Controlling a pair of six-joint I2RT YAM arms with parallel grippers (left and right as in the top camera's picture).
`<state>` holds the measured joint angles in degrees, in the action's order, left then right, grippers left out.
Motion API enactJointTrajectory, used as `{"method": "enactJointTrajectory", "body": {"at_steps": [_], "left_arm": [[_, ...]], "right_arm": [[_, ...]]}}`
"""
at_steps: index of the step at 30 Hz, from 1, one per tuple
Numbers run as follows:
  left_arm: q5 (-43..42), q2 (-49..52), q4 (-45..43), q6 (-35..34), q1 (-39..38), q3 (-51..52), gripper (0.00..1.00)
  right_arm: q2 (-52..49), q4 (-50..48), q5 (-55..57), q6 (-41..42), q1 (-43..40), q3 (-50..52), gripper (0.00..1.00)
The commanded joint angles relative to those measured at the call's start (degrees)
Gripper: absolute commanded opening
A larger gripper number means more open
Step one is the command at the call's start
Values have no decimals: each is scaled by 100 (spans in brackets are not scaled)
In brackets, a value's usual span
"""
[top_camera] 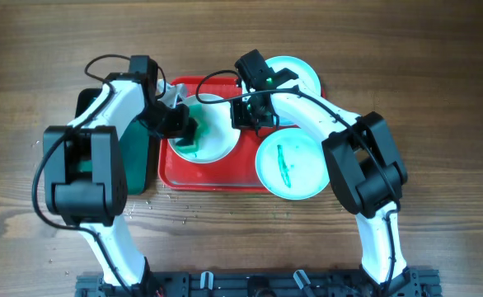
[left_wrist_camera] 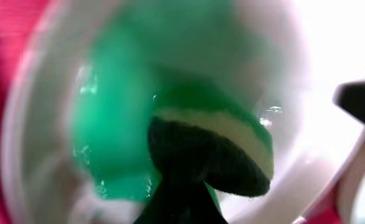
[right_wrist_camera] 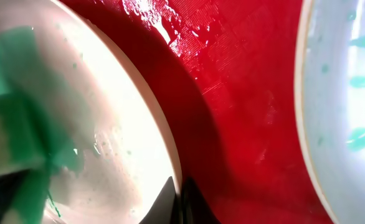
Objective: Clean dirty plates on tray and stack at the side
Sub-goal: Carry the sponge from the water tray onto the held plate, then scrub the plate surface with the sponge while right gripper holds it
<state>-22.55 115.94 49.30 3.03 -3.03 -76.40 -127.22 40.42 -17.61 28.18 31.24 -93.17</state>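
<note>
The white plate (top_camera: pixel 213 142) lies on the left half of the red tray (top_camera: pixel 217 177), smeared green. My left gripper (top_camera: pixel 184 130) is shut on a green and yellow sponge (left_wrist_camera: pixel 223 140) and presses it on the white plate (left_wrist_camera: pixel 39 162). My right gripper (top_camera: pixel 250 114) is shut on that plate's right rim (right_wrist_camera: pixel 170 149), one finger on each side (right_wrist_camera: pixel 181 198). One aqua plate (top_camera: pixel 291 165) with a green smear lies at the tray's front right. The other aqua plate (top_camera: pixel 299 73) lies at the back right, partly under my right arm.
A dark green tray (top_camera: pixel 136 165) lies left of the red tray, mostly under my left arm. The wet red tray floor (right_wrist_camera: pixel 245 93) separates the white plate from the aqua plate (right_wrist_camera: pixel 350 93). Water drops lie on the table before the trays.
</note>
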Motion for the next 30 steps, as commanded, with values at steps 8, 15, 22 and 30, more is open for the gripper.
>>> {"method": "enactJointTrajectory", "body": {"at_steps": [8, 15, 22, 30], "left_arm": [[2267, -258, -1270, -1574, -1187, 66, 4], [1799, -166, -1217, -1165, -1440, 136, 4], [1469, -166, 286, 116, -1349, 144, 4], [2979, -166, -26, -955, -1099, 144, 4]], "right_arm": [[-83, -76, -155, -114, 33, -87, 4], [-83, -74, -136, -118, 33, -87, 4], [-83, -74, -210, -118, 0, -87, 4], [-83, -184, -955, -271, -356, 107, 4]]}}
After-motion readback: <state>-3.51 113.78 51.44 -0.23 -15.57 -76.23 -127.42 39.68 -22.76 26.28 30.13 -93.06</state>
